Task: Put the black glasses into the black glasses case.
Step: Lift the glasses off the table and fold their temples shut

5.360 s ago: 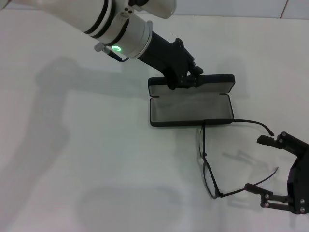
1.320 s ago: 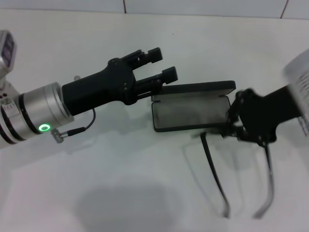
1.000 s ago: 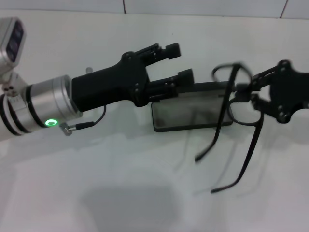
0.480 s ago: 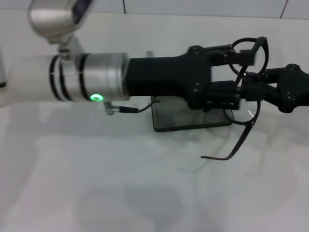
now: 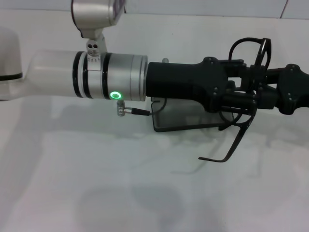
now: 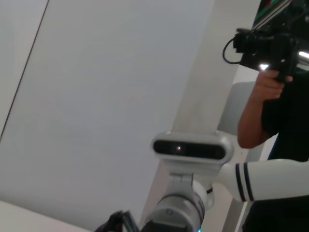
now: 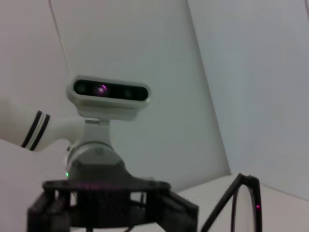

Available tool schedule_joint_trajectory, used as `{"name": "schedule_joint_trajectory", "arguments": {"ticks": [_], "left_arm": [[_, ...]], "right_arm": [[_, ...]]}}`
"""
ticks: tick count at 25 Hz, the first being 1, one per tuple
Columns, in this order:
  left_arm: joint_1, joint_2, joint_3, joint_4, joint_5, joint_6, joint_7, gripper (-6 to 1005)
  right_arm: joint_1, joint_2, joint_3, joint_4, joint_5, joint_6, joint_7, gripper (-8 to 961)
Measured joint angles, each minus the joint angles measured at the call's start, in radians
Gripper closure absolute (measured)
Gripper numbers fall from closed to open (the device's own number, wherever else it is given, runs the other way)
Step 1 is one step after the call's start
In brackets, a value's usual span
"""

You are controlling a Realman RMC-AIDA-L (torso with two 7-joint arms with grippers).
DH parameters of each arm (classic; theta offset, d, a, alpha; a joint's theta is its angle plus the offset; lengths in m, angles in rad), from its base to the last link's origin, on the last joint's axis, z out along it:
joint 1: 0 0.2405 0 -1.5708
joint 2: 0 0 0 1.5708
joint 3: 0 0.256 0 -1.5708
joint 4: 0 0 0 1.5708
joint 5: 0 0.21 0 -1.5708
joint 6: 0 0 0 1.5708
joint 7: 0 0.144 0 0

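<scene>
Both grippers meet above open matte black hard-shell glasses case (image 5: 193, 121): right gripper (image 5: 258, 94) fingers clamped on thin black wire-frame glasses (image 5: 248, 72), left gripper (image 5: 241, 87) alongside (finger state unclear), likely folding temples.

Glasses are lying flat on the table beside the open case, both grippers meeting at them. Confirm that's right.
Not quite. The head view shows the glasses lifted off the table, held in the air above the open case, one temple hanging down. The rest holds: the left gripper and right gripper do meet at the frame.
</scene>
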Motion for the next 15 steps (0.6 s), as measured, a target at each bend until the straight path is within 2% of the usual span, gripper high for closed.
{"name": "schedule_joint_trajectory", "arguments": {"ticks": [8, 15], "left_arm": [[0.015, 0.0, -0.002, 0.002, -0.005, -0.006, 0.003, 202], [0.021, 0.0, -0.002, 0.001, -0.008, -0.027, 0.005, 202]], "right_arm": [[-0.002, -0.002, -0.009, -0.003, -0.008, -0.013, 0.001, 856], [-0.005, -0.02, -0.008, -0.003, -0.013, -0.047, 0.001, 855]]}}
